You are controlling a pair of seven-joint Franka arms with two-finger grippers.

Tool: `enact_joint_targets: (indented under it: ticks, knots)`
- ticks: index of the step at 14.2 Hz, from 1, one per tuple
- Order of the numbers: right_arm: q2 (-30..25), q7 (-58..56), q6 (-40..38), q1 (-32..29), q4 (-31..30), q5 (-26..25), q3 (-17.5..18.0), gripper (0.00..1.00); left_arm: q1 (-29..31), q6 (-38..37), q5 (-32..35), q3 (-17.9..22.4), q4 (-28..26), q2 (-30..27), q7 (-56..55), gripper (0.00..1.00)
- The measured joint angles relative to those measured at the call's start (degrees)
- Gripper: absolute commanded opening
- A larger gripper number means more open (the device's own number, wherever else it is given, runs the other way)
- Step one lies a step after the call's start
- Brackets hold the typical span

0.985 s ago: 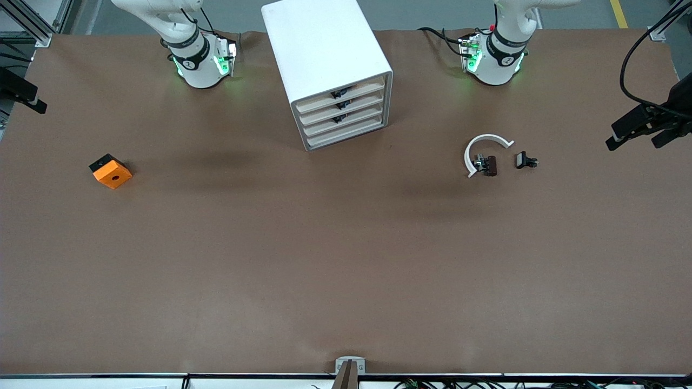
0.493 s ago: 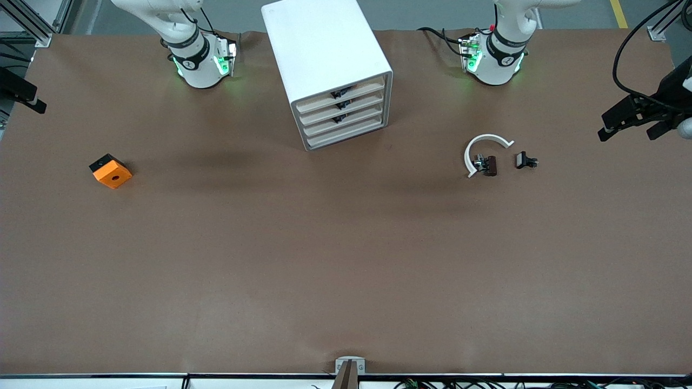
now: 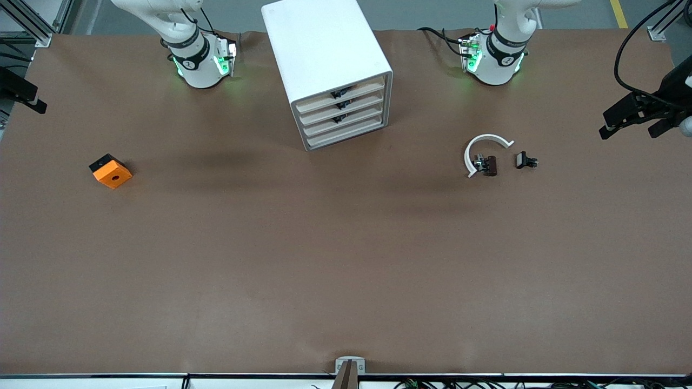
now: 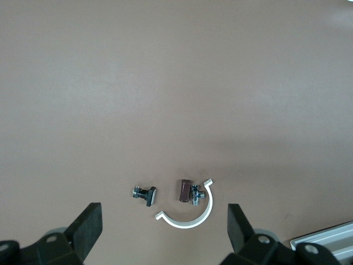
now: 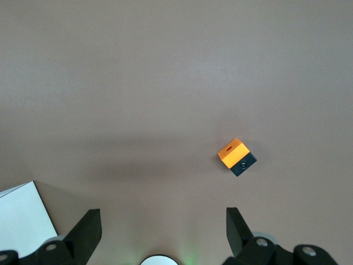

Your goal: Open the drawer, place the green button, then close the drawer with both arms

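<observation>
The white cabinet (image 3: 324, 48) stands between the arm bases, all four drawers shut. The drawer (image 3: 351, 122) is third from the top. The button (image 3: 525, 160), a tiny black part whose cap looks pale from here, lies beside a white ring toward the left arm's end; it also shows in the left wrist view (image 4: 145, 194). My left gripper (image 3: 627, 133) is open and empty, high over the table's left-arm end; in its wrist view (image 4: 164, 207) the button lies far below. My right gripper (image 5: 161, 213) is open and empty, high over the right-arm end, and only its edge (image 3: 30, 100) shows in the front view.
A white curved ring (image 3: 483, 146) holds a brown part and a metal part (image 3: 489, 165); both show in the left wrist view (image 4: 190, 220). An orange block with a hole (image 3: 112, 172) lies toward the right arm's end, also in the right wrist view (image 5: 232, 150).
My left gripper has shifted slightly toward the table's middle. The right arm, cabinet and parts have not moved.
</observation>
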Motion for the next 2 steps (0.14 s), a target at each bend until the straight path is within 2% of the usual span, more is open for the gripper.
enact_joint_targets:
  ticks: [2]
  knots:
    - [0.00, 0.00, 0.01, 0.00, 0.02, 0.00, 0.00, 1.00, 0.00, -0.02, 0.00, 0.00, 0.00, 0.06, -0.01, 1.00]
